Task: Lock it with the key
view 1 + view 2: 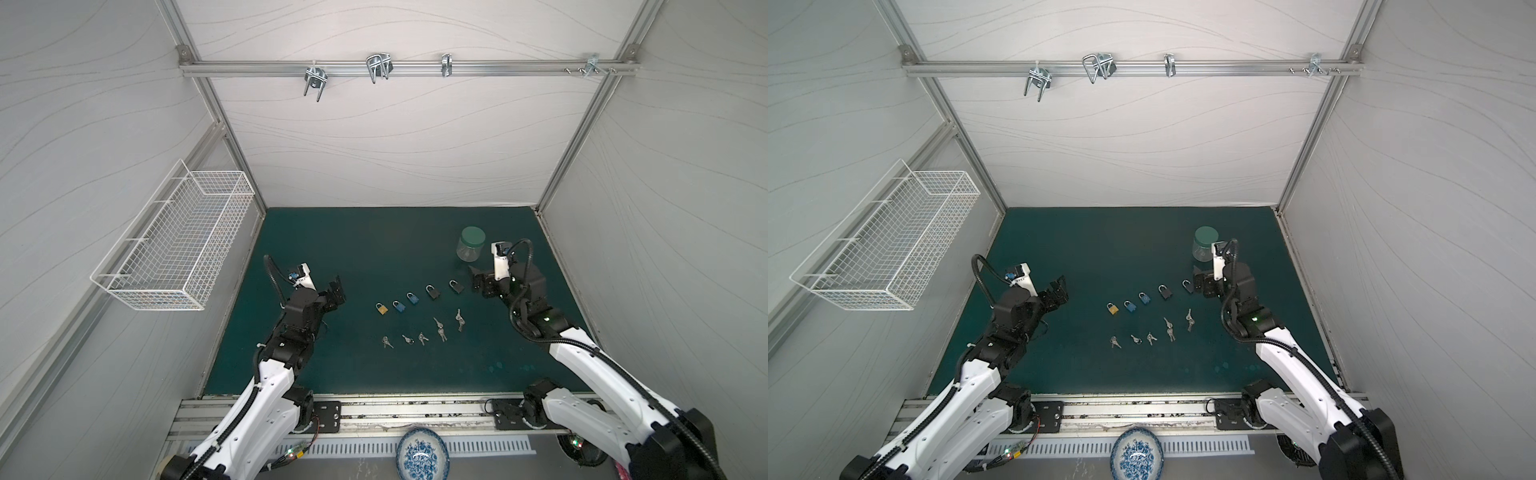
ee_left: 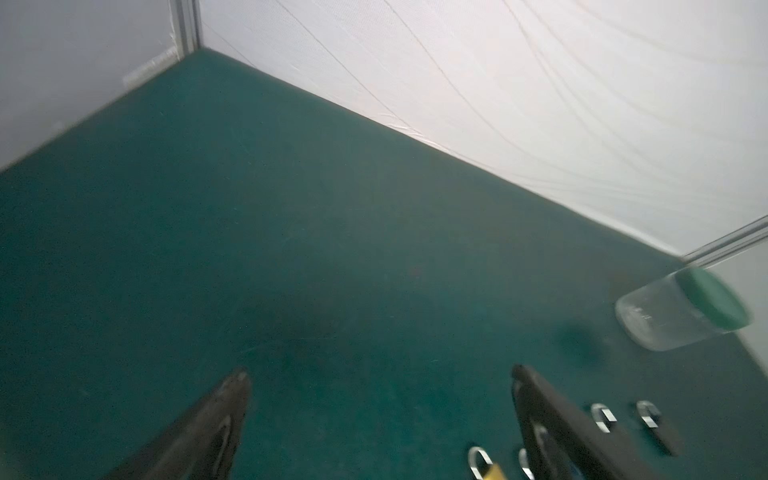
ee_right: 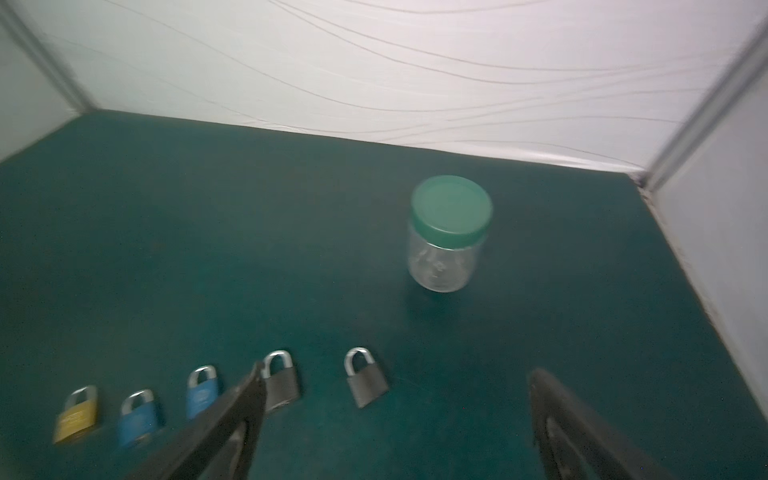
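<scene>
We log left end effector (image 1: 337, 291) and right end effector (image 1: 478, 283) both spread wide, gripping nothing. Five padlocks (image 1: 412, 297) lie in a slanted row between them on the surface (image 1: 374, 249); keys (image 1: 423, 338) lie along their near side.

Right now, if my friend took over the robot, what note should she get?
Left gripper: open, empty, over the mat, left of the padlocks.
Right gripper: open, empty, near the dark padlock at the row's right end.
Five padlocks lie in a slanted row, the yellow padlock at the left end. Five key bunches lie in a row nearer the robot.
Done: nothing visible; no key lifted or in a lock.
Left: pick a key, fit it to its padlock, turn.
</scene>
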`<state>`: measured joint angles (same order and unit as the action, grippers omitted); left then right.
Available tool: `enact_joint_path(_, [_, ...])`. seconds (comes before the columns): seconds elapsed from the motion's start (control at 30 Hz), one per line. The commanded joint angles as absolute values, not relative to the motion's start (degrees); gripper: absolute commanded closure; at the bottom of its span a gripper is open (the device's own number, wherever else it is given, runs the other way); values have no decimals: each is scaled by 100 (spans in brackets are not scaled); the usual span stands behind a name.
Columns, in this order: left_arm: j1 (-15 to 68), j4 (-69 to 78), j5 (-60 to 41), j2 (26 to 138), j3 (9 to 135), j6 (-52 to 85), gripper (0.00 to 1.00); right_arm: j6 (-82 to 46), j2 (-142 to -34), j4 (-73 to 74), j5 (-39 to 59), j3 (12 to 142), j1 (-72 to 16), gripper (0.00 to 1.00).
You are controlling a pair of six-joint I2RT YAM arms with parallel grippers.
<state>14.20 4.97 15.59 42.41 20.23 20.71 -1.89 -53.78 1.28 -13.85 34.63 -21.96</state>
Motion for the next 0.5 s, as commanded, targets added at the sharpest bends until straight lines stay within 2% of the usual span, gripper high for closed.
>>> enact_joint_path(0.0, [1321, 1470, 2444, 4334, 1978, 867, 1, 233, -5606, 525, -1331, 3322, -1607, 1])
enact_joint_path(0.17, [1034, 1971, 2486, 5174, 1660, 631, 1, 526, -6592, 1606, -1599, 2939, -1389, 1])
enact_joint_path(0.33, [863, 3298, 2335, 6457, 1571, 311, 2, 370, -7451, 2795, -1091, 2634, -980, 1])
enact_joint_path(0.4, [801, 3470, 2067, 6759, 1705, 113, 2, 182, -7649, 3348, -859, 2456, -755, 1])
enact_joint_path(0.47, [556, 4275, 1715, 7092, 1607, 157, 2, -113, -7936, 3934, -586, 2315, -545, 1])
